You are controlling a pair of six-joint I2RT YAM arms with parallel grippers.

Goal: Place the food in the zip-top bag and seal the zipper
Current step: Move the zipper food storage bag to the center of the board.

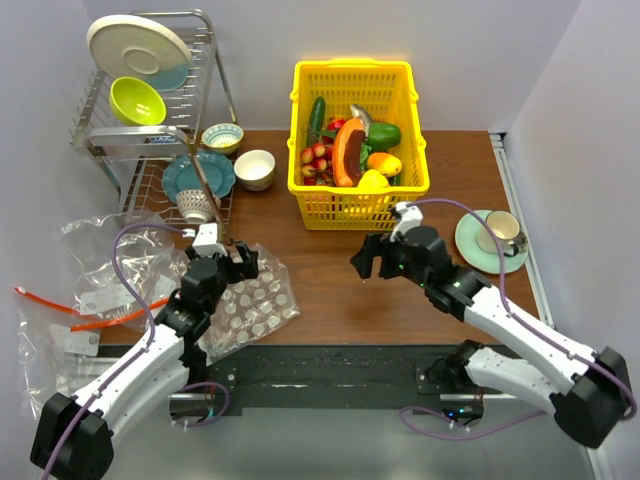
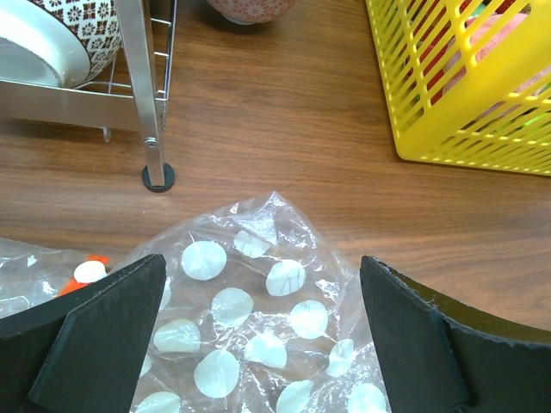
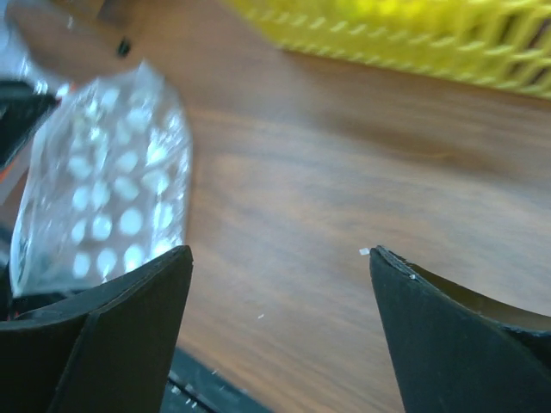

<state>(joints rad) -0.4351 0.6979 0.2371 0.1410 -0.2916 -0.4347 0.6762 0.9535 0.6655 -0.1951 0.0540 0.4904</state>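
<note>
while food [image 1: 352, 152] sits in yellow basket [image 1: 297, 120], dotted zip-top bag [image 1: 258, 300] lies crumpled on bench [image 1: 330, 290] below left gripper [image 1: 228, 262], jaws wide, empty. right gripper [image 1: 372, 262] wide too, empty, near basket. bag likely light, floppy, slippery: pinch one mouth edge.

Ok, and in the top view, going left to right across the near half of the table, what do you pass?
clear bags with a red-orange strip → dotted zip-top bag → right gripper → green saucer with a cup
</note>
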